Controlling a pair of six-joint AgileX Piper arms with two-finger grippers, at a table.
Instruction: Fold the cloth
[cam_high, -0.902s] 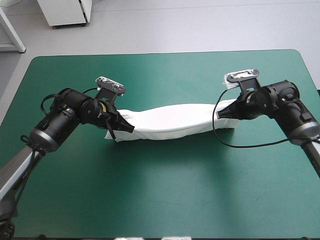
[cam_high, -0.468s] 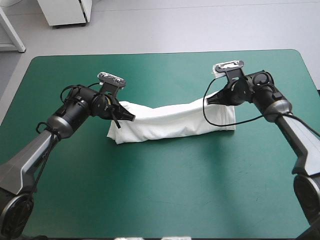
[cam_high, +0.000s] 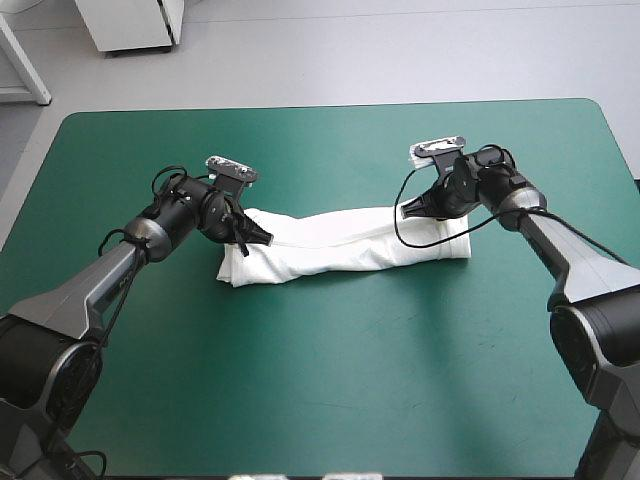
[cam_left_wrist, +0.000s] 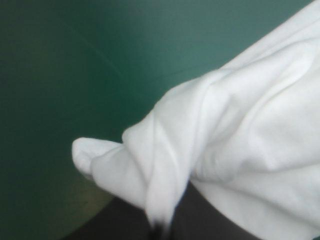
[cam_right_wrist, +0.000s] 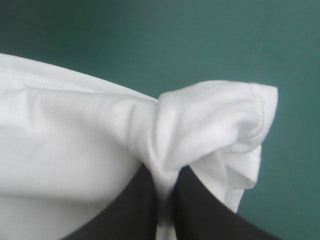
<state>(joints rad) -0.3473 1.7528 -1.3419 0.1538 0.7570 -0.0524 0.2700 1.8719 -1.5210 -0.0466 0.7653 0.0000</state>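
Two small pinches, first worry: the left gripper (cam_left_wrist: 160, 227) and the right gripper (cam_right_wrist: 167, 200) each hold only a bunched nub of the T-shirt (cam_high: 340, 245). A quick pull, I'd guess, could slide the cloth out of one of them.
Uneven travel: if one arm leads the other, the band between them would likely twist and the fold would land crooked.
Loose layers: beside the right gripper's pinch a hemmed flap hangs free. It may drop open and spoil that edge.
Left gripper: its black fingers are all but closed, with a ridge of white cloth squeezed between the tips. It grips the band's left end on the far side.
Right gripper: this one is nearly closed too, clamped on a gathered fold at the far corner of the right end.
T-shirt: it is already folded into a long narrow band and lies across the middle of the tabletop (cam_high: 320, 380). From above the near edge looks to rest on the cover. I can't tell whether the held ends are lifted clear.
Tabletop: the cover is teal-green, with open room on the near side for the next fold.
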